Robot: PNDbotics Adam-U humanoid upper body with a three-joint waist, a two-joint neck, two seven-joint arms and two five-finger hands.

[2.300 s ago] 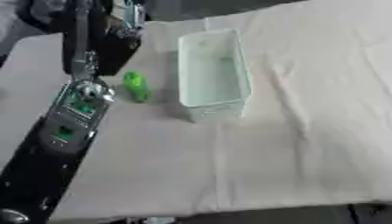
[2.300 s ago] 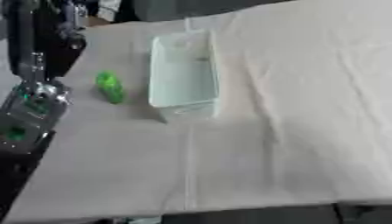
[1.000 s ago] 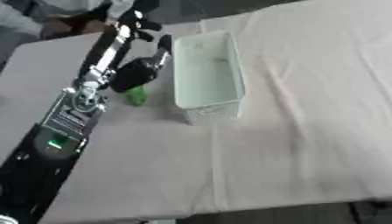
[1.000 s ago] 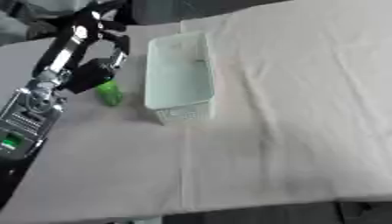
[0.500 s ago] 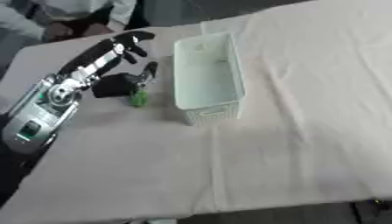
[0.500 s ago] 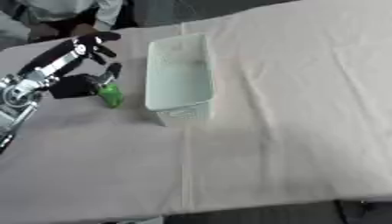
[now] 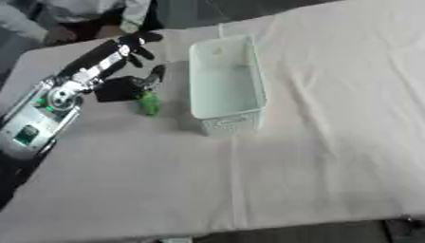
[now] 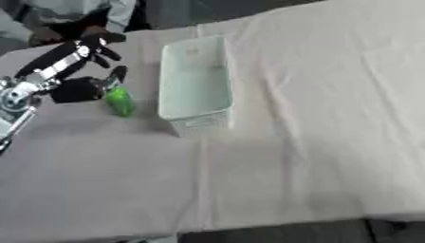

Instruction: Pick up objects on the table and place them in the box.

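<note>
Though the left arm's lower part runs off the picture's edge and the right hand shows nowhere, the left hand (image 7: 124, 85) is plain enough — fingers spread and fairly straight, reaching past the far side of a small green thing (image 7: 149, 104) on the cloth (image 7: 315, 142). Its thumb comes down just beside that thing's top; whether it touches I cannot tell, and the thing's exact shape is too blurred to name. Nothing is grasped. That green piece lies on the table just left of the white box (image 7: 226, 85) — outside it, close to its long wall.
</note>
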